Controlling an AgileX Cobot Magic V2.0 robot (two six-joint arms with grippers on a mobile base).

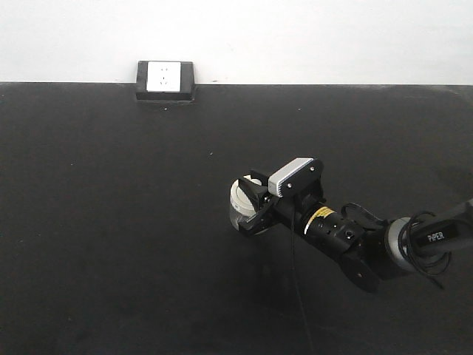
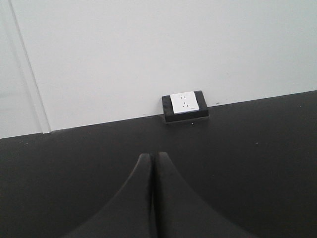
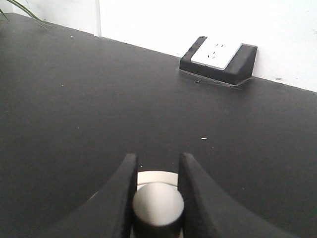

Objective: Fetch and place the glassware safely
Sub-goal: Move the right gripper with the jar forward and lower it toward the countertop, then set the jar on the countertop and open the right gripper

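The glassware, a small clear jar (image 1: 238,201) with a cream-white lid, stands on the black table (image 1: 111,222) right of centre. My right gripper (image 1: 251,204) reaches in from the right and is over the jar. In the right wrist view its jaws (image 3: 158,157) are closed against both sides of the lid's round knob (image 3: 157,203), with the lid's rim (image 3: 156,176) showing just beyond. My left gripper (image 2: 152,156) shows only in the left wrist view, shut and empty above bare table, facing the wall.
A black box with a white socket plate (image 1: 165,80) sits at the table's back edge against the white wall; it also shows in the left wrist view (image 2: 184,105) and the right wrist view (image 3: 218,58). A plant leaf (image 3: 20,10) shows at far left.
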